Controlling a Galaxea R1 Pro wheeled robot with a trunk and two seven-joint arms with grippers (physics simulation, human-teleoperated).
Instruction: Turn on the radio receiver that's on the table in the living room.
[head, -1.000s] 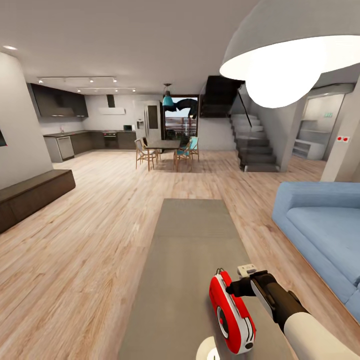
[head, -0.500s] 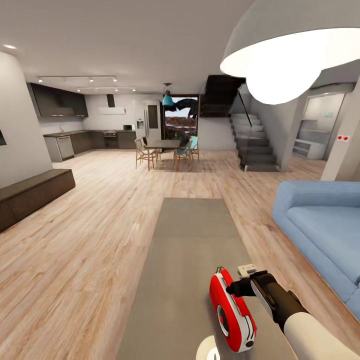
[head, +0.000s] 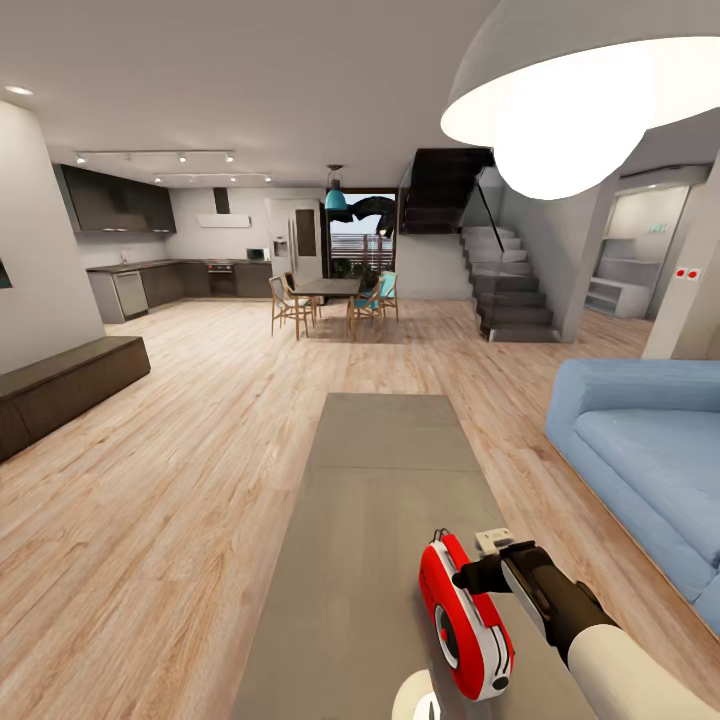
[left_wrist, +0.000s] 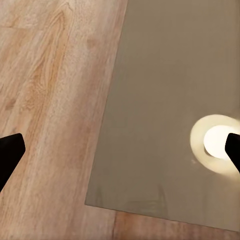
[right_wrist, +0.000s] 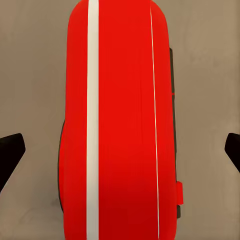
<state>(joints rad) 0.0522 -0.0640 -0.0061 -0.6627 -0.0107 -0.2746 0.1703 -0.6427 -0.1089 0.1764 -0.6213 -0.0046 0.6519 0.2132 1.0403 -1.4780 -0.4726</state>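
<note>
Nothing on the desk has moved since a second ago; only the head view tilted slightly, arm and radio unchanged.
Left to right in the head view: dark bench (head: 60, 385) by the wall, kitchen (head: 160, 262) and dining set (head: 330, 300) far back, grey desk (head: 385, 470) running down the middle of the wood floor (head: 180, 480), pendant lamp (head: 570, 100) overhead, blue sofa (head: 640, 450) on the right. Radio receiver (head: 463, 616) stands upright on the near end of the desk. Right tool (head: 478, 572) is at its top rear edge; wrist view has the red shell (right_wrist: 120, 120) between the tips, fingers (right_wrist: 10, 150) spread wide, not clamping. Left tool (left_wrist: 120, 155) is also apart, over the desk's corner (left_wrist: 165, 100) and floor.
</note>
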